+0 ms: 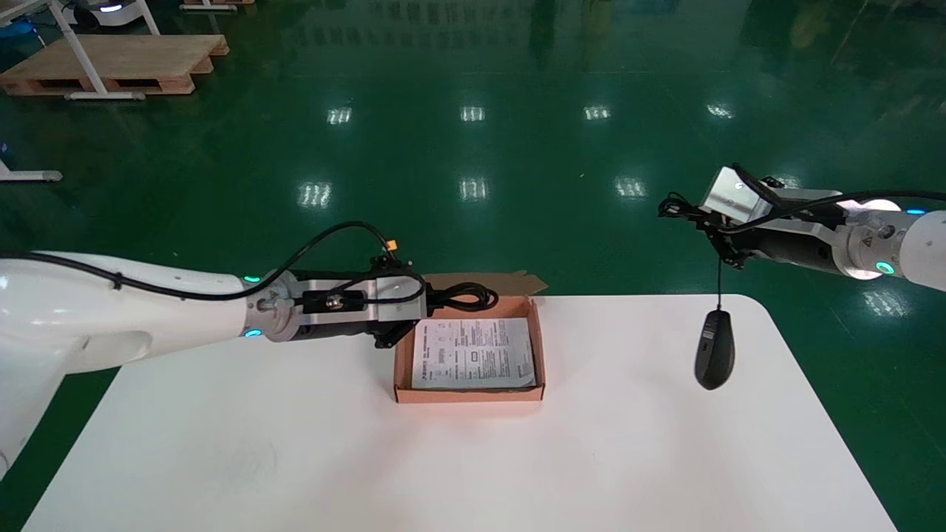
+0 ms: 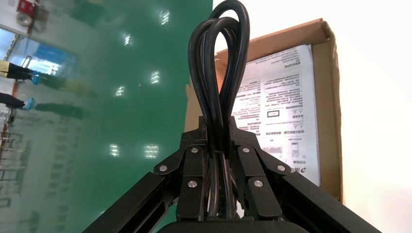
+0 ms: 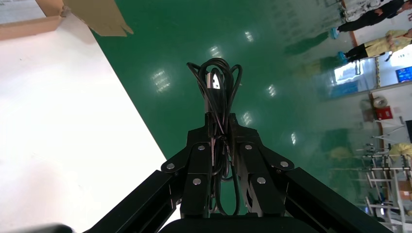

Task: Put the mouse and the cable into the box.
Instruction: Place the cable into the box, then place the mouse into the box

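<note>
An open cardboard box [image 1: 470, 395] stands mid-table with a printed leaflet [image 1: 474, 353] lying flat inside. My left gripper [image 1: 423, 304] is at the box's far left corner, shut on a looped black cable [image 1: 464, 298] that sticks out over the box's back edge. From the left wrist, the cable's loops [image 2: 221, 58] rise from the left gripper [image 2: 217, 127] beside the box wall [image 2: 335, 121]. My right gripper [image 1: 702, 219] is raised past the table's far right corner, shut on the coiled mouse cord [image 3: 214, 82]. The black mouse [image 1: 715, 349] hangs below it on a thin cord.
The white table [image 1: 295, 443] has a rounded far right corner near the mouse. The box's open flap [image 1: 510, 282] juts over the table's far edge. A wooden pallet [image 1: 111, 66] lies on the green floor far back left.
</note>
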You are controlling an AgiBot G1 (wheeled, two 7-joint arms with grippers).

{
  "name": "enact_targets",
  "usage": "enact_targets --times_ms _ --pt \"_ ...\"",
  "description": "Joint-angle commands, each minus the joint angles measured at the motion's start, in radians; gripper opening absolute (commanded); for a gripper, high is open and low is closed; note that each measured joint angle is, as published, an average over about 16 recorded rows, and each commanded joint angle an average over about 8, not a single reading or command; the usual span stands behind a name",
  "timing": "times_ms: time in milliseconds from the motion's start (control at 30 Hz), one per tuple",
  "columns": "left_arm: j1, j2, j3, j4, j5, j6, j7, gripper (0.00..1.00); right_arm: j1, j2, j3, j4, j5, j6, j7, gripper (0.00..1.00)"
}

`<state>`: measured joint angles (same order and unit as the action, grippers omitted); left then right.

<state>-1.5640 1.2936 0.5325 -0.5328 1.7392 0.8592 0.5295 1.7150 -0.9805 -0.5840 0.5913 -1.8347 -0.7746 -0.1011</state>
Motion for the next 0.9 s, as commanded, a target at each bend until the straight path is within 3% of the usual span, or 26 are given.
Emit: enact_targets --times_ms 33,300,667,700,900 --pt "0.001 0.004 0.001 0.000 0.014 -0.009 0.003 0.00 -0.001 0.000 0.000 0.000 0.000 0.000 0.000 0.00" --pt "0.140 0.077 0.134 -0.106 -0.006 -0.316 0.185 0.00 -0.001 0.000 0.000 0.000 0.000 0.000 0.000 0.00" --pt "0.188 0.071 0.328 -0.093 -0.140 -0.480 0.370 0.00 -0.001 0.000 0.000 0.000 0.000 0.000 0.000 0.00" --pt "0.186 0.071 0.337 -0.086 -0.153 -0.483 0.377 0.05 -0.001 0.000 0.000 0.000 0.000 0.000 0.000 0.00" --pt "0.176 0.073 0.377 -0.045 -0.213 -0.488 0.395 0.80 -0.001 0.000 0.000 0.000 -0.001 0.000 0.000 0.00"
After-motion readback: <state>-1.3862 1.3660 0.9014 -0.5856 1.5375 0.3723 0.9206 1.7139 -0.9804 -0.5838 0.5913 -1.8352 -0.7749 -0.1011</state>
